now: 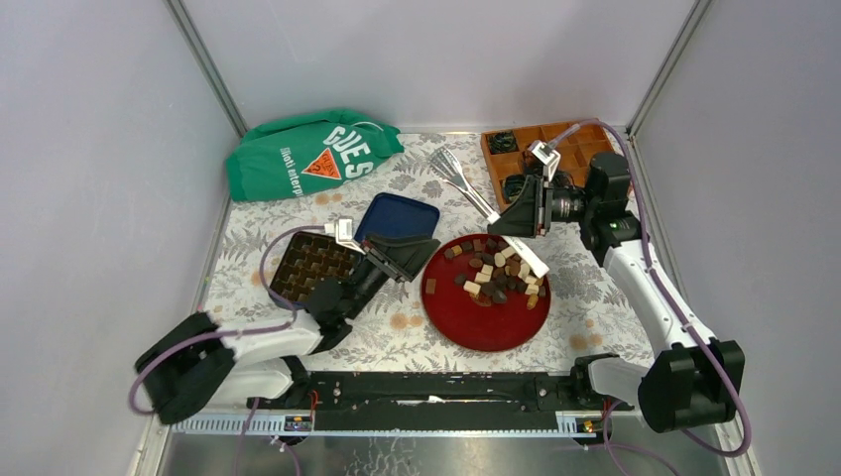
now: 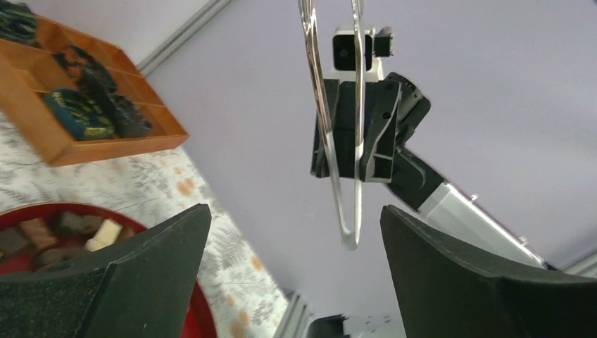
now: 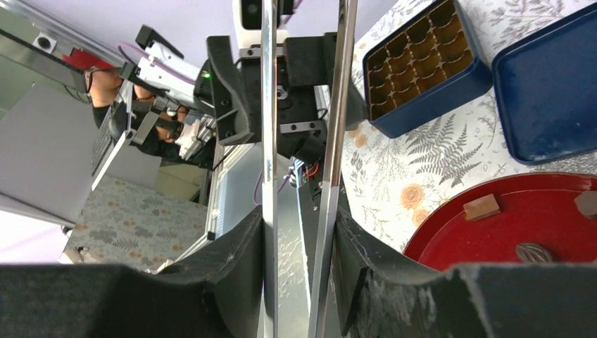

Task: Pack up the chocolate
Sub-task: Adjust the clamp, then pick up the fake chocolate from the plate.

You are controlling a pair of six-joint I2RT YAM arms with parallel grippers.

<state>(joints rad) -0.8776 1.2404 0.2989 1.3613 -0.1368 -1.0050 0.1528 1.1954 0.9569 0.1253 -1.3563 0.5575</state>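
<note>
Chocolate pieces (image 1: 496,273), dark, mid brown and cream, lie piled on the red plate (image 1: 476,337). My right gripper (image 1: 531,213) is shut on metal tongs (image 1: 466,183) and holds them above the plate's far edge. In the right wrist view the tongs' two arms (image 3: 331,141) sit pressed between my fingers (image 3: 299,232), with a brown piece (image 3: 482,206) on the plate (image 3: 507,246). My left gripper (image 1: 412,253) is open and empty beside the plate's left rim. In its view (image 2: 296,232) the tongs' bent end (image 2: 350,236) hangs ahead.
A blue box with a brown compartment insert (image 1: 307,263) lies at the left, and its blue lid (image 1: 402,218) lies behind my left gripper. A green bag (image 1: 312,154) is at the back left. A wooden tray (image 1: 536,149) with dark items is at the back right.
</note>
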